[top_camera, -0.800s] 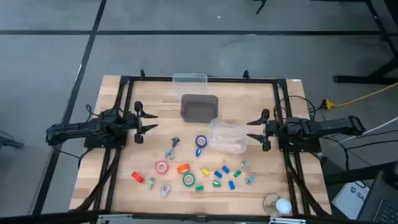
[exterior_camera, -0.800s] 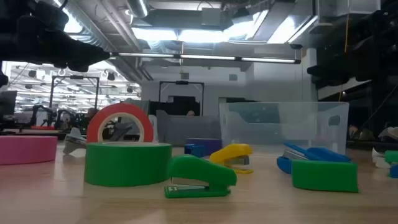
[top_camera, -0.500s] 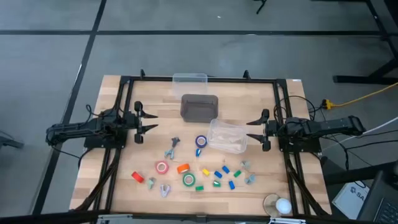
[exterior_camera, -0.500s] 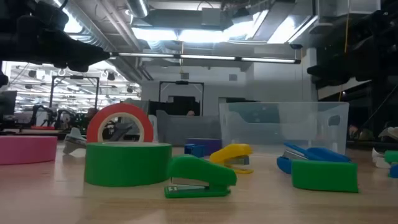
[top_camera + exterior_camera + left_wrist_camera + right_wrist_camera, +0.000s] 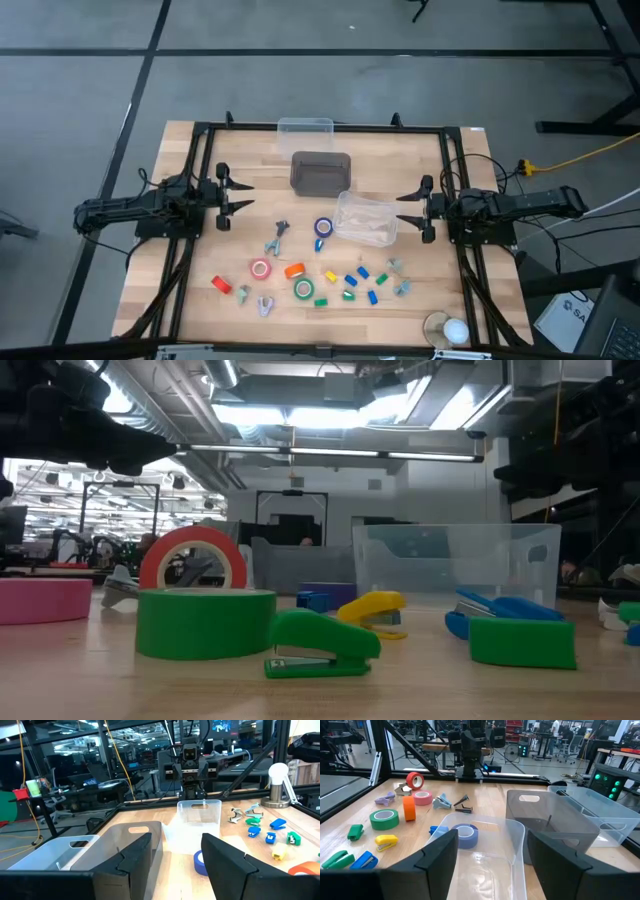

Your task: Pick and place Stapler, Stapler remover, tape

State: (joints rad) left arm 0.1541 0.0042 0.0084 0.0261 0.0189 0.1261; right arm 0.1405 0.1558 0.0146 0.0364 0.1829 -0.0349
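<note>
Lying scattered on the wooden counter (image 5: 200,300) were tapes (image 5: 261,269) and staplers (image 5: 294,270), both pincers (image 5: 236,195) (image 5: 412,210) part open, empty.

The robot consists of 2 black, segmented arms with dark cabling along their links. Each ends in 2 matte black, angular, wedge-shaped fingers (image 5: 440,856).

Green tape roll (image 5: 303,289) lying flat, pink tape roll (image 5: 261,269) flat beside it, blue tape roll (image 5: 323,227) near clear bin, red tape roll (image 5: 221,284) upright, small staplers (image 5: 351,281) scattered, grey staple removers (image 5: 278,237) loose on table (image 5: 180,160).
</note>
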